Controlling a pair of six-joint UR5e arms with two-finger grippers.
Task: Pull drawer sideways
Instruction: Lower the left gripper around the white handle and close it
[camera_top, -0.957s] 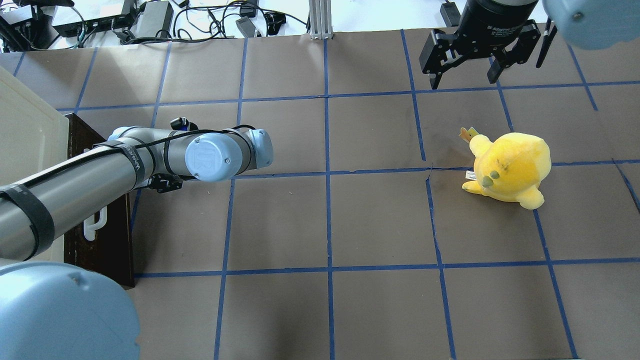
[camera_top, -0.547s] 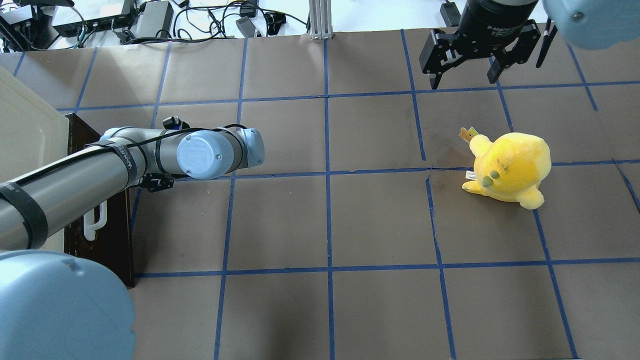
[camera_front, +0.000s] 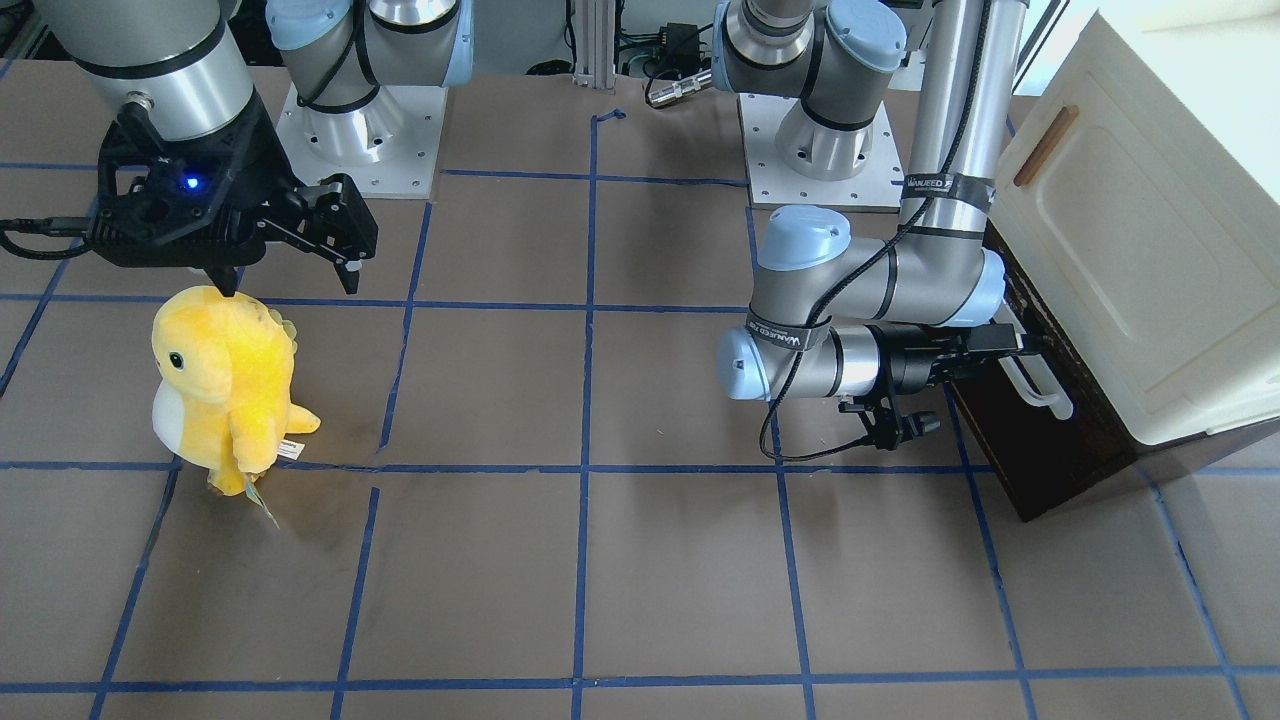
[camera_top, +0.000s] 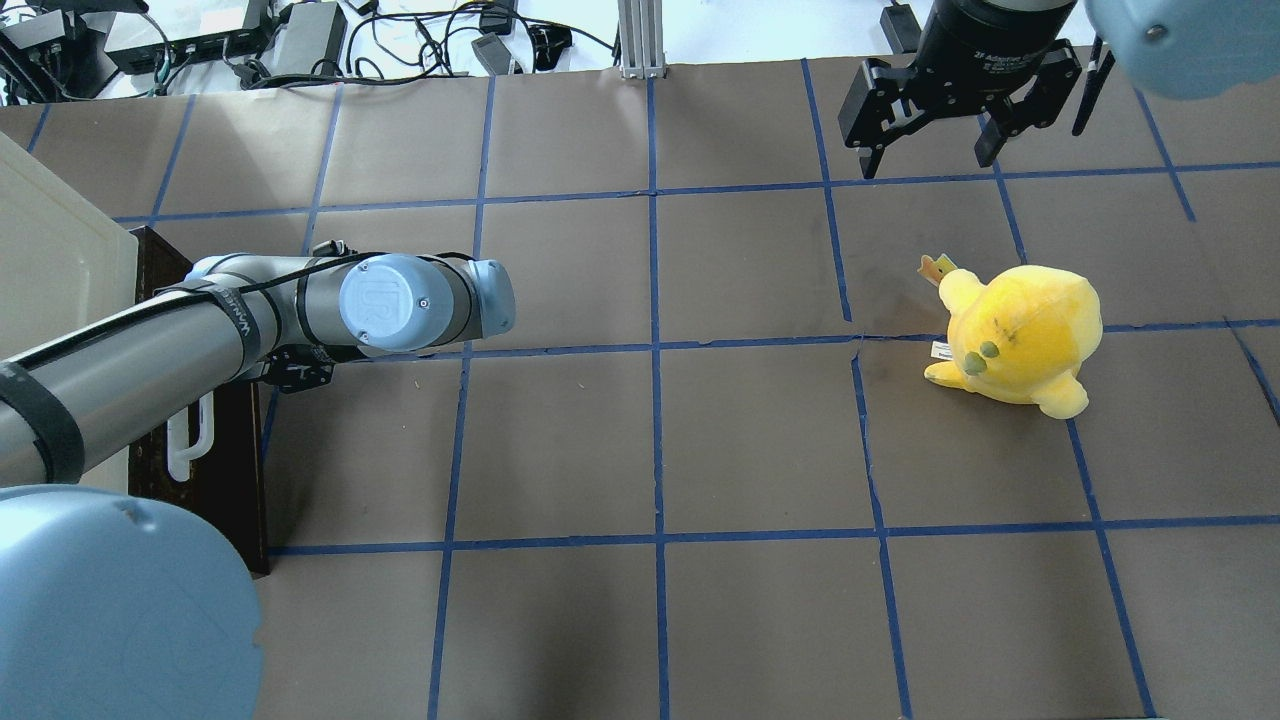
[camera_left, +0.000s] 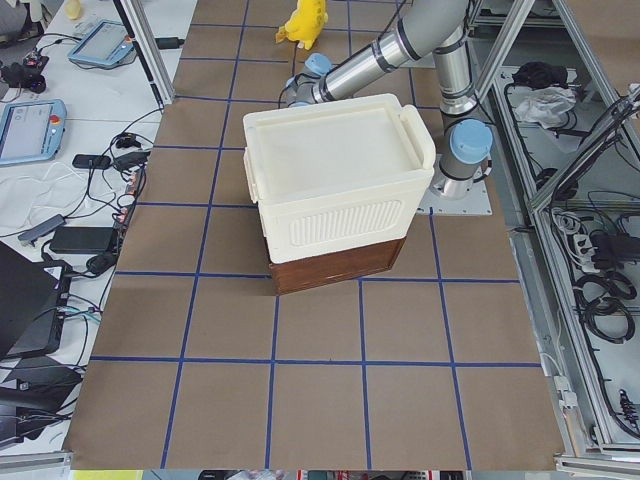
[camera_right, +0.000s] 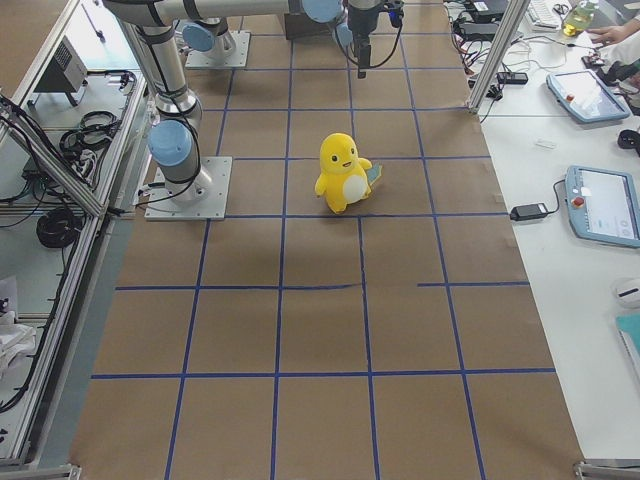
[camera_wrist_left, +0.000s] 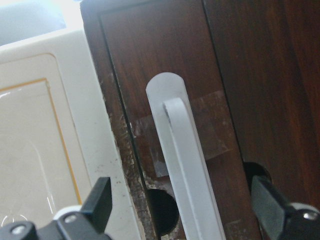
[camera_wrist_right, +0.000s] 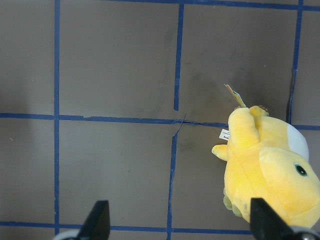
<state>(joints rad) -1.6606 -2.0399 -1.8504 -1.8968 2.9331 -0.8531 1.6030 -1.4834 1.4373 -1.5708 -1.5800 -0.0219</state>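
The dark brown drawer (camera_front: 1060, 450) sits closed at the bottom of a cream cabinet (camera_front: 1130, 250). Its front (camera_wrist_left: 250, 75) fills the left wrist view, and its long white bar handle (camera_front: 1040, 385) runs along the front. My left gripper (camera_front: 1022, 340) is open and right at the drawer front. In the left wrist view its fingertips (camera_wrist_left: 100, 202) stand on either side of the handle (camera_wrist_left: 182, 165) without touching it. From overhead the arm hides most of the gripper; part of the handle (camera_top: 192, 440) shows. My right gripper (camera_top: 930, 145) is open and empty, high at the far right.
A yellow plush toy (camera_top: 1015, 335) stands on the brown mat below the right gripper (camera_front: 285, 275); it also shows in the right wrist view (camera_wrist_right: 270, 175). The cabinet has a cream panelled door (camera_wrist_left: 40, 150) beside the drawer. Cables and power boxes (camera_top: 300, 40) lie past the far edge.
My left arm has moved left toward the drawer front, bringing the gripper up to the white handle. The right arm and the toy have not moved.
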